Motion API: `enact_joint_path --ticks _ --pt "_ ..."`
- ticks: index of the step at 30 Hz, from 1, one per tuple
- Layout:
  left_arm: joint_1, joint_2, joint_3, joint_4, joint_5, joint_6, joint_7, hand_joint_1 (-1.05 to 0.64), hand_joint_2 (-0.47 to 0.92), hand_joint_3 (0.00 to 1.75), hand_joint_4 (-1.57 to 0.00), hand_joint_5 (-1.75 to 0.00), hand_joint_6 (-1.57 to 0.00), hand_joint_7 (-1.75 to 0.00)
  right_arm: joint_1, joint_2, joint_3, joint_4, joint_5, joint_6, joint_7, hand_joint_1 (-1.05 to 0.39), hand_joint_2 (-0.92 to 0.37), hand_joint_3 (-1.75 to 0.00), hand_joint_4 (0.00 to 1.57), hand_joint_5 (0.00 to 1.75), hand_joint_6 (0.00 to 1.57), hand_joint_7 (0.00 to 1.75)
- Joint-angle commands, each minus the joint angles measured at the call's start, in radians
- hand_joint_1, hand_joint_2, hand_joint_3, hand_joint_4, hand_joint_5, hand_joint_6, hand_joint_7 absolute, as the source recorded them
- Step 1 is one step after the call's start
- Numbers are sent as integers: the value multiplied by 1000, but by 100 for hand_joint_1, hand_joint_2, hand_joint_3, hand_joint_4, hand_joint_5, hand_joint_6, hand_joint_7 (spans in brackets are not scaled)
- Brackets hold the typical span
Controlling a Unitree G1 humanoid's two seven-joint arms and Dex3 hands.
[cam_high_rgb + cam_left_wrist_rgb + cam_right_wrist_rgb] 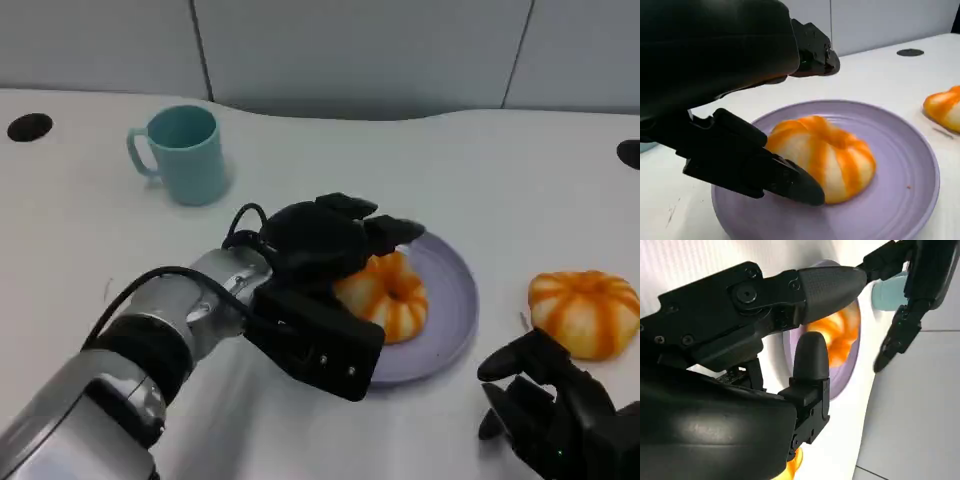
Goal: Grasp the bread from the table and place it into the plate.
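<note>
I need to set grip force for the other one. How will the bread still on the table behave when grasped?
The bread on the table looks soft and puffy, so it probably dents under a firm squeeze. Its domed top and flat base suggest it will sit rather than roll. It seems light for its size.

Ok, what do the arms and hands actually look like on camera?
The left arm is a silver, rounded forearm with a black band and a thin black cable looping toward the wrist. Its left hand is matte black with blocky segments and small screws. The right hand is the same matte black; its fingertips have textured pads.
</note>
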Motion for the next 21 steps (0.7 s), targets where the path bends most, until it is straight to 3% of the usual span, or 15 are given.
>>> enact_joint_path --ticks 1,6,13,21 --pt "-23 23 24 -13 -30 -10 -9 -90 92 12 0 0 0 0 4 -9 -5 -14 7 1 0 -27 -92 -31 56 175 34 175" --pt "33 52 153 -52 -222 -76 -125 -82 90 6 -1 0 -6 -3 3 -11 -9 -11 10 -2 1 -27 -92 -30 57 175 34 175" --pt "204 102 361 -187 -607 -112 -455 -72 92 5 -11 -7 -13 -5 8 -13 -11 -15 11 -2 2 -28 -92 -30 57 175 34 175" --pt "423 139 547 -399 -956 13 -713 -72 92 8 -9 -8 -11 -3 9 -18 -11 -14 5 -10 3 -27 -92 -31 56 175 34 175"
